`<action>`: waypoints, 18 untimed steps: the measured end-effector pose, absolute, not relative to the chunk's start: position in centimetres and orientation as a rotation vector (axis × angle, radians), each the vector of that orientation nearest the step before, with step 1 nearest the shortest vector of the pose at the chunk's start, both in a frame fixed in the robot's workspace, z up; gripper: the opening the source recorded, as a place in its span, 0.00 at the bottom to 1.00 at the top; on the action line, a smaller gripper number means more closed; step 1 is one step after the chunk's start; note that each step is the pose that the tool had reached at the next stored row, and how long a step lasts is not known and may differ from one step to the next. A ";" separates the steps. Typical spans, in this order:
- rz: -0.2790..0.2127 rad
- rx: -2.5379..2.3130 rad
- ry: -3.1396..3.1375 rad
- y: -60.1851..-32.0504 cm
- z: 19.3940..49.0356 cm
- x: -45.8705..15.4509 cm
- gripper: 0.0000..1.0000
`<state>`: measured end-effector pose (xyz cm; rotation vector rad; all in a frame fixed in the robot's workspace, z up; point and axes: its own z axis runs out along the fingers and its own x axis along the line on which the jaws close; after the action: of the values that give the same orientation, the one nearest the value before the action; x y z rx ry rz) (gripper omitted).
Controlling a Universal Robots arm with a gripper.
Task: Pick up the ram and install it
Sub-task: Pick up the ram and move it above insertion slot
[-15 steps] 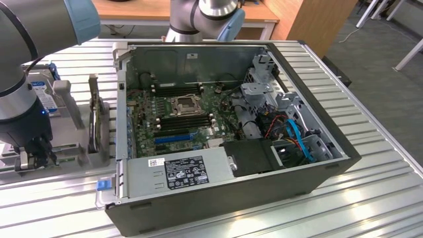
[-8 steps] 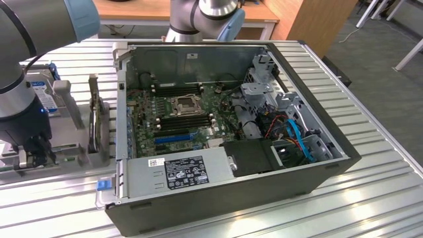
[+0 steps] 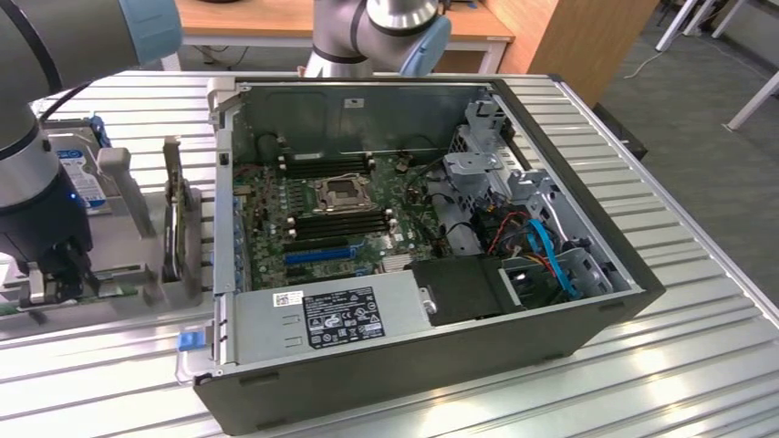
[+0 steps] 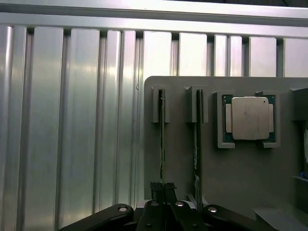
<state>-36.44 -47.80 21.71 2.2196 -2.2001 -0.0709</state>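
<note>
Wrist view: black two-fingered hand (image 4: 162,188) is closed narrowly on the thin green ram stick (image 4: 162,139), which stands on edge in a grey slotted holder (image 4: 231,173), leaving both faces reachable.

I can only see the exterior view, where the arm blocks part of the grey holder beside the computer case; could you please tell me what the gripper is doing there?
Observer: In the wrist view the gripper is shut on a thin, narrow ram stick standing on edge in a slot of the flat grey holder plate.
Operator: Is there another stick?
Observer: Yes, a second thin stick stands in the neighbouring slot, untouched.
Operator: Anything else on the plate?
Observer: A square silver processor chip sits in its own pocket, past the second stick.
</note>
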 end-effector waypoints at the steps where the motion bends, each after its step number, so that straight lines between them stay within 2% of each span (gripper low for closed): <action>1: -0.071 2.220 -2.200 -47.8 21.9 -36.4 0.11; 18: -0.071 2.220 -2.200 -47.8 25.4 -36.4 0.11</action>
<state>-36.37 -47.80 25.36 2.2196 -2.2002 -0.0709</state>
